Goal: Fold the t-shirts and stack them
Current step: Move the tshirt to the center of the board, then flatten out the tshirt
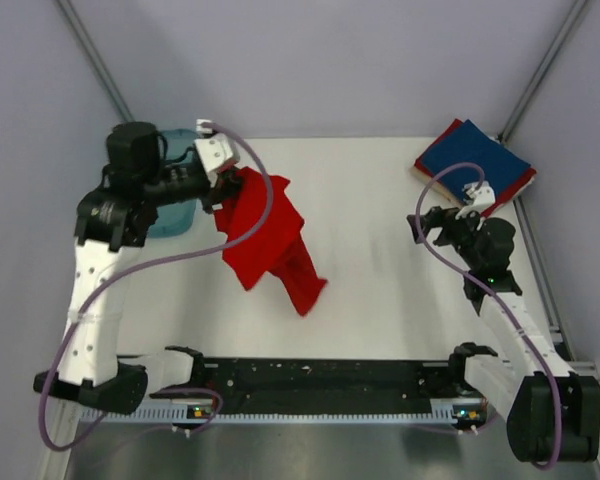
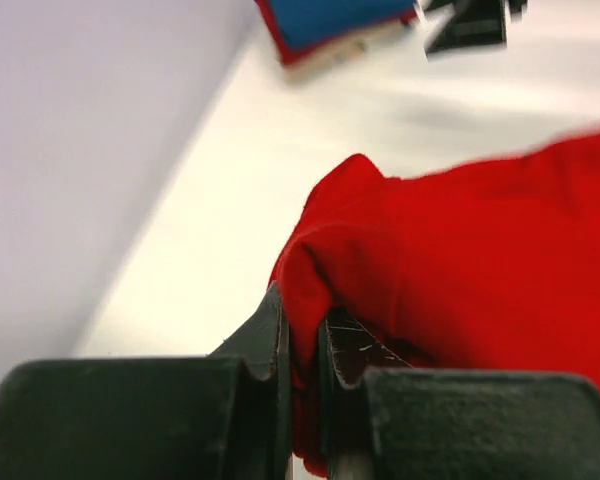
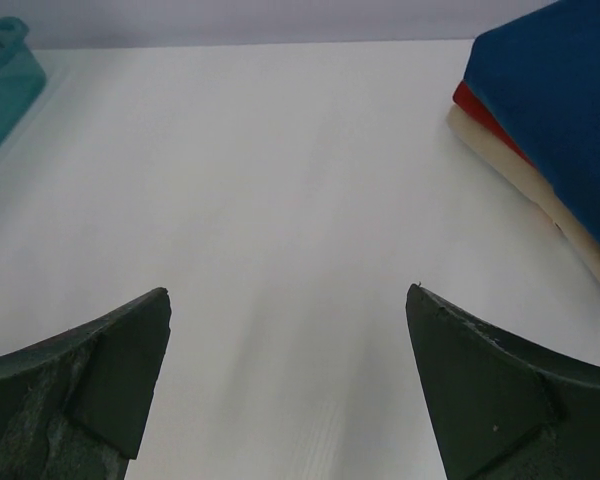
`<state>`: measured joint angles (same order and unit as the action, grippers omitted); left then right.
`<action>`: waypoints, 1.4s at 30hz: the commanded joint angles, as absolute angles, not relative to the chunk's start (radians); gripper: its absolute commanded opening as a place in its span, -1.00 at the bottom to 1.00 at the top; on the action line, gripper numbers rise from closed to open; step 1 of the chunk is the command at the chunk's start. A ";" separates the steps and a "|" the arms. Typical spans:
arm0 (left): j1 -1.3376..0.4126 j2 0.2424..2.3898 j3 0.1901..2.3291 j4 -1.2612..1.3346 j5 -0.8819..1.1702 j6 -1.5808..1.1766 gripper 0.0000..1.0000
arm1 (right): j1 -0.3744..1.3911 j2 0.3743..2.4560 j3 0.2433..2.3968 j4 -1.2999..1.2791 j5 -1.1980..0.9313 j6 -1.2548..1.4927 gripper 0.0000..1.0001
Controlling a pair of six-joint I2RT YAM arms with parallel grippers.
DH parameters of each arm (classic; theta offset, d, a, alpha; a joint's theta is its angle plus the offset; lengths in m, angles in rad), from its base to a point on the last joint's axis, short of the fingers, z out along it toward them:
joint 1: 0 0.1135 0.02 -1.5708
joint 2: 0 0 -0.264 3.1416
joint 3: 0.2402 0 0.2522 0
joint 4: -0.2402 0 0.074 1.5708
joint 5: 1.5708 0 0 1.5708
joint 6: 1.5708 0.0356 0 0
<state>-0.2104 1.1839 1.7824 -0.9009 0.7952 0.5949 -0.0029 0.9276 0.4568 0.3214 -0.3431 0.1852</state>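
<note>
A crumpled red t-shirt (image 1: 265, 240) hangs from my left gripper (image 1: 220, 190) at the left of the table, its lower end trailing toward the middle. In the left wrist view the red t-shirt (image 2: 460, 270) is pinched between the two dark fingers, so my left gripper (image 2: 302, 330) is shut on a fold of it. At the far right corner lies a folded stack with a navy blue t-shirt (image 1: 475, 155) on top and a red one beneath. My right gripper (image 1: 435, 222) hovers open in front of that stack, and the right wrist view shows my right gripper (image 3: 288, 300) with only bare table between its fingers.
A translucent teal tray (image 1: 175, 210) stands at the far left, partly hidden by my left arm. In the right wrist view the teal tray (image 3: 5, 65) shows at the upper left and the blue-topped stack (image 3: 550, 110) at the upper right. Grey walls enclose the white table (image 1: 380, 260).
</note>
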 commanded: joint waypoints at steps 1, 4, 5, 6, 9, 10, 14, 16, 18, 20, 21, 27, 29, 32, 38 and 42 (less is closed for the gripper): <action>-0.253 1.336 1.628 -0.907 0.813 0.623 -1.00 | -0.006 0.923 0.528 0.370 -0.466 0.229 0.97; -0.262 1.448 1.580 -0.873 0.816 0.643 -1.00 | -0.006 0.946 0.555 0.365 -0.537 0.245 0.97; -0.261 1.489 1.583 -0.867 0.787 0.652 -0.96 | -0.006 0.956 0.567 0.353 -0.552 0.248 0.97; -0.259 1.540 1.591 -0.852 0.740 0.652 -0.57 | -0.006 0.971 0.586 0.342 -0.564 0.259 0.97; -0.232 1.681 1.669 -0.844 0.545 0.600 0.46 | 0.020 1.000 0.623 0.296 -0.629 0.278 0.97; -0.200 1.710 1.704 -0.844 0.546 0.580 0.63 | 0.041 1.009 0.636 0.273 -0.640 0.270 0.97; -0.037 1.714 1.715 -0.805 0.685 0.463 0.91 | 0.242 1.063 0.705 0.091 -0.539 0.143 0.97; 0.023 1.686 1.672 -0.804 0.684 0.453 0.97 | 0.358 1.113 0.742 0.017 -0.441 0.091 0.97; 0.055 1.634 1.600 -0.814 0.655 0.491 0.97 | 0.447 1.185 0.773 0.005 -0.359 0.078 0.97; 0.080 1.568 1.492 -0.824 0.640 0.535 0.98 | 0.515 1.271 0.817 0.003 -0.316 0.072 0.93; 0.092 1.536 1.439 -0.827 0.635 0.563 0.98 | 0.546 1.346 0.859 -0.033 -0.272 0.075 0.86; 0.101 1.281 1.134 -0.923 0.610 0.733 0.96 | 0.725 1.665 1.103 -0.126 -0.261 0.063 0.65; 0.101 1.192 1.059 -0.978 0.614 0.791 0.94 | 0.762 1.751 1.175 -0.123 -0.281 0.075 0.66; 0.100 1.103 0.979 -1.057 0.606 0.865 0.92 | 0.785 1.876 1.262 -0.126 -0.316 0.118 0.58; 0.036 1.092 0.972 -1.212 0.632 0.917 0.83 | 0.782 1.933 1.411 -0.253 -0.348 0.124 -1.00; -0.245 1.098 0.979 -1.135 0.615 0.813 0.86 | 0.724 1.794 1.425 -0.252 -0.337 0.199 -1.00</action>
